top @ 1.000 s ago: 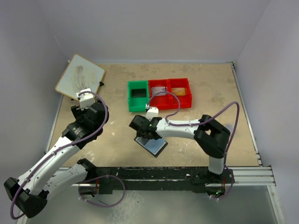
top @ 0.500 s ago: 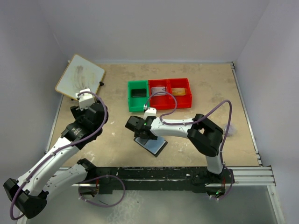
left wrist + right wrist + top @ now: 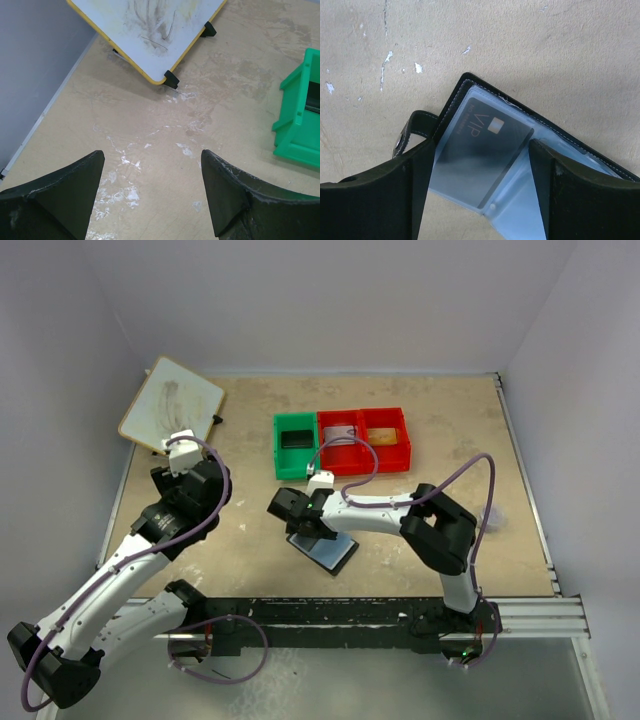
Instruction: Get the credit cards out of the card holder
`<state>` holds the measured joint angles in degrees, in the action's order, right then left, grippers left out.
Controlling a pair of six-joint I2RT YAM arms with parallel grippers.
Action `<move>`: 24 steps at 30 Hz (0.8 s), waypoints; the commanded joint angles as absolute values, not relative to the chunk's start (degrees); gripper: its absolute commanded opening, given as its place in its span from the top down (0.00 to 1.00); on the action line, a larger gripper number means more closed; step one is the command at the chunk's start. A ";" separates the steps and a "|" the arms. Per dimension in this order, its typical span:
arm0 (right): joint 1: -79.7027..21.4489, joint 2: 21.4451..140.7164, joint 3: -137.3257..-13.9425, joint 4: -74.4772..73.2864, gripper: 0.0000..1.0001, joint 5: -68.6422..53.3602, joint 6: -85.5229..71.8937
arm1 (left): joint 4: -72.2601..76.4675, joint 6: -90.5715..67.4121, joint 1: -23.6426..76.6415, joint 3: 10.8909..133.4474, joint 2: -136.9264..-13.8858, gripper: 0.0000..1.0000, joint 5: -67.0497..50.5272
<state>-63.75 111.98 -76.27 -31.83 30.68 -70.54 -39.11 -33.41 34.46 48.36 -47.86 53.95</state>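
right end effector (image 3: 481, 150) wide open over card holder (image 3: 512, 197), gripping nothing | left end effector (image 3: 151, 156) open, empty

place: robot lab cell | evidence: plain white walls (image 3: 330, 310), scuffed tabletop (image 3: 450, 420), aluminium rail (image 3: 530, 615), left arm (image 3: 110, 575), right arm (image 3: 375, 508)
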 commanded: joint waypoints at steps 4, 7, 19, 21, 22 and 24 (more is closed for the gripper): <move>-63.91 113.15 -75.94 -32.39 0.29 30.25 -72.51 | -38.50 -33.20 34.01 50.15 -47.37 0.24 54.36; -63.95 112.39 -74.97 -31.03 0.32 29.81 -72.46 | -38.64 -33.50 33.99 50.03 -47.22 0.24 53.88; -63.59 105.86 -65.95 -18.50 0.32 25.24 -71.86 | -34.56 -40.87 34.01 46.32 -46.50 0.24 33.98; -63.45 104.32 -63.88 -16.07 0.32 24.38 -72.32 | -30.60 -41.93 33.99 43.36 -45.94 0.24 26.69; -63.31 103.66 -62.86 -14.97 0.32 24.04 -72.67 | -28.73 -42.61 34.01 41.75 -45.58 0.24 23.18; -63.17 102.56 -61.07 -12.88 0.32 23.34 -73.03 | -24.65 -44.44 34.01 38.82 -45.13 0.24 17.60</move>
